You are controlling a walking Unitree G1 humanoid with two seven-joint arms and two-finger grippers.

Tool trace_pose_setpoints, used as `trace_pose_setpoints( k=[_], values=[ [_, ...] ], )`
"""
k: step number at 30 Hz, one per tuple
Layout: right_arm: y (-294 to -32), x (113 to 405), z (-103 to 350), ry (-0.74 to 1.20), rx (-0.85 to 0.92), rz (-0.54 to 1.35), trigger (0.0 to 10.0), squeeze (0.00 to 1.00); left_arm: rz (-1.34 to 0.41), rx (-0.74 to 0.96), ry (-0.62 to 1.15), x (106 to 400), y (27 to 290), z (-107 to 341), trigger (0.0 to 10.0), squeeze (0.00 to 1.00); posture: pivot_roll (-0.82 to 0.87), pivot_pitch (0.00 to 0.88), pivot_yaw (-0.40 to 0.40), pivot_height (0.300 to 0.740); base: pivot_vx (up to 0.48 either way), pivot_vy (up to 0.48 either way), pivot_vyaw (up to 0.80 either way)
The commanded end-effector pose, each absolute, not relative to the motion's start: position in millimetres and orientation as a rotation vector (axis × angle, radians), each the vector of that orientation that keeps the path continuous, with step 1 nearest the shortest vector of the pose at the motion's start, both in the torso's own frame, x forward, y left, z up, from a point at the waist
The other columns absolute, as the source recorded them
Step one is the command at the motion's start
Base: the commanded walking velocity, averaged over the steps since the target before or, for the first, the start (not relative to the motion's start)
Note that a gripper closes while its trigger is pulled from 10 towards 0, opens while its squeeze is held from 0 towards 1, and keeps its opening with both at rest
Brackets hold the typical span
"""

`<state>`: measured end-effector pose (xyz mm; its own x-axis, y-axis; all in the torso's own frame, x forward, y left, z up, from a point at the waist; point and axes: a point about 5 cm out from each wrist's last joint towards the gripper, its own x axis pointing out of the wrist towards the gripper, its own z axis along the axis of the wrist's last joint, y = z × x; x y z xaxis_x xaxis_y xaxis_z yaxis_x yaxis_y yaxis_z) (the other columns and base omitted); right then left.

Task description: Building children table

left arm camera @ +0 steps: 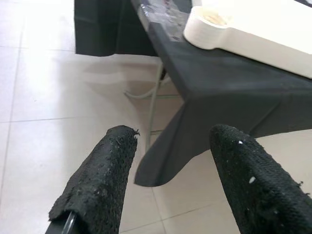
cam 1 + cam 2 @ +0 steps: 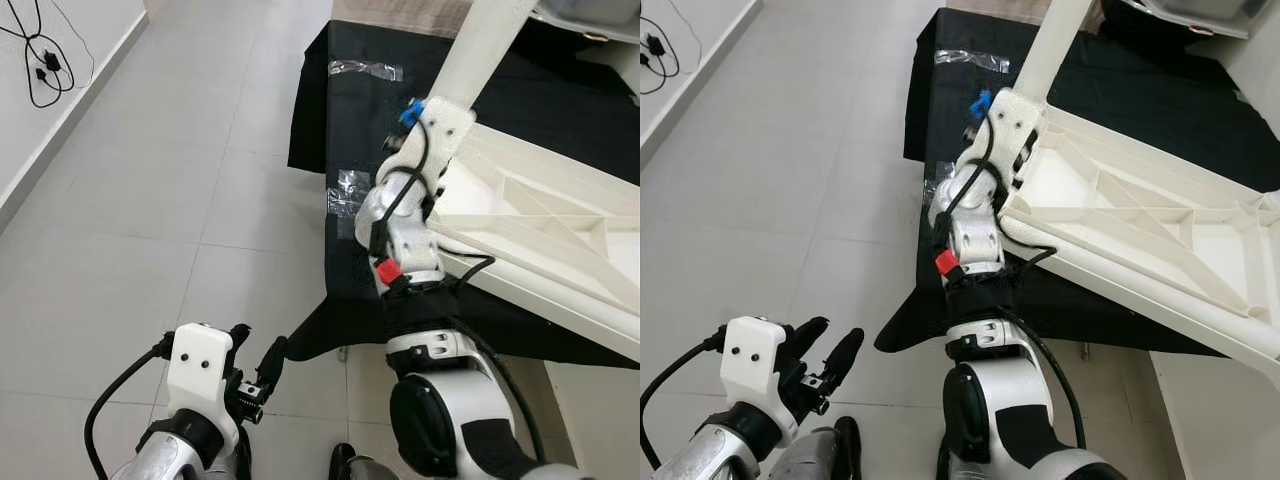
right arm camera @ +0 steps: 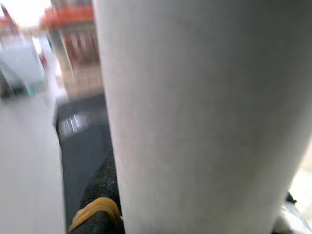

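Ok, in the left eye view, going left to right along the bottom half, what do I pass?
Left gripper, held open over the floor → hanging corner of the black tablecloth → right arm → upturned white children's table top.

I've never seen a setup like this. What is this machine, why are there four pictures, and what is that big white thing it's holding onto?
This is a humanoid robot with two silver arms, each ending in a pincer of two black fingers. The two wide pictures come from cameras in its head, looking down. The other two come from cameras on its wrists.

On the table draped in black cloth lies an upside-down white plastic children's tabletop, its ribbed underside showing. A separate round white table leg extends over the table. The right pincer is at that leg; the right wrist picture shows the leg very close, with a black finger beside it. The grip itself cannot be made out.

The left pincer hangs low over the pale tiled floor, fingers apart, holding nothing.
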<state>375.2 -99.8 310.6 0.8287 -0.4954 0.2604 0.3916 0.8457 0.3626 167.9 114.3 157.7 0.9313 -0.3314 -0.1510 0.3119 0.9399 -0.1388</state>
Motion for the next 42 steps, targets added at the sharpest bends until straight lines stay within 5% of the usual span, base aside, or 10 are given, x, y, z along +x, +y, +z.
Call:
trace_pose_setpoints(
  k=[1,6,7,15,16,25,42],
  values=[
    [-104,369,330,-0.453,0.352,-0.438,10.0,0.0,-0.334,-0.114,0.201,168,114,151,10.0,0.0,0.12,0.207,-0.126,0.74,0.0,0.0,0.0],
    [-98,360,331,-0.464,0.393,-0.175,10.0,0.0,-0.336,-0.039,0.166,178,114,153,10.0,0.0,0.11,0.186,-0.122,0.74,0.0,0.0,0.0],
    [-95,359,323,-0.445,0.406,-0.097,10.0,0.0,-0.327,0.0,0.143,184,115,155,10.0,1.0,0.1,0.172,-0.119,0.74,0.0,0.0,0.0],
    [-77,345,272,-0.297,0.481,0.212,10.0,0.0,-0.287,0.243,-0.014,232,123,173,10.0,1.0,0.1,0.142,-0.107,0.74,0.0,0.0,0.0],
    [-76,343,264,-0.271,0.49,0.217,10.0,0.0,-0.306,0.275,-0.038,240,120,177,10.0,0.0,0.09,0.13,-0.103,0.74,0.0,0.0,0.0],
    [-72,328,245,-0.198,0.597,0.335,10.0,0.0,-0.452,0.309,-0.088,281,92,183,10.0,0.0,0.08,0.097,-0.097,0.74,0.0,0.0,0.0],
    [-59,307,250,-0.178,0.627,0.519,10.0,0.0,-0.542,0.297,-0.099,303,69,173,10.0,0.0,0.07,0.105,-0.099,0.74,0.0,0.0,0.0]
  ],
)
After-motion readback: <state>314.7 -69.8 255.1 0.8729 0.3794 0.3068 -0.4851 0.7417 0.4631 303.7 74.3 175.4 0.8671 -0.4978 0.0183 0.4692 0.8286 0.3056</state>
